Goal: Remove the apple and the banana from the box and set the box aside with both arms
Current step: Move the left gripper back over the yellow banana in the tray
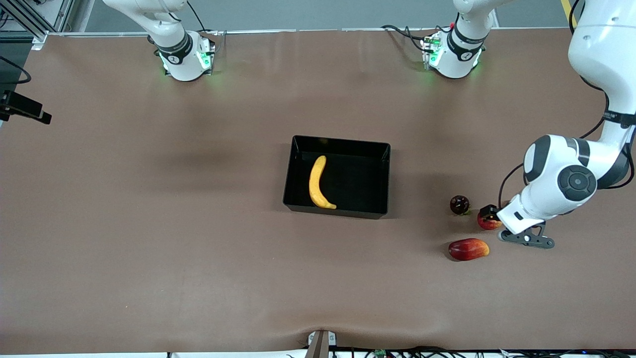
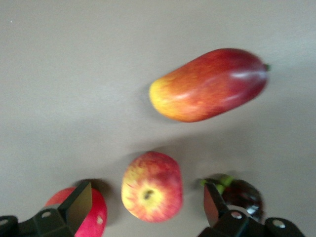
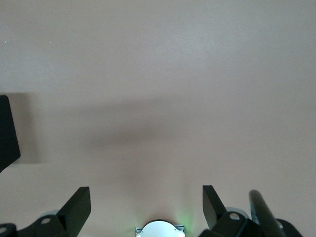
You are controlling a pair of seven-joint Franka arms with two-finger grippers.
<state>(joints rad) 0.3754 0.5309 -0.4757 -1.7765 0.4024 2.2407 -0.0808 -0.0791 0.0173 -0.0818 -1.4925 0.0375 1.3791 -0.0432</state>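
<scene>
Banana [image 1: 319,182] lying lengthwise in box [image 1: 382,180], well away from your left gripper [image 2: 148,207], jaws wide, apple [image 2: 152,185] between, unheld. Right gripper [image 3: 147,207] waiting open, empty.

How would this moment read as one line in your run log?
apple: out, on table | banana: in box | left hand: open over apple | right hand: open, waiting

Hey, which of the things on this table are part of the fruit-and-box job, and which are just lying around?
Part of the job:
- apple, on the table between the open left gripper fingers
- banana, in the box
- box
- right gripper, open, waiting

Lying about:
- oblong red-orange fruit
- dark red round fruit
- pinkish-red round fruit
</scene>
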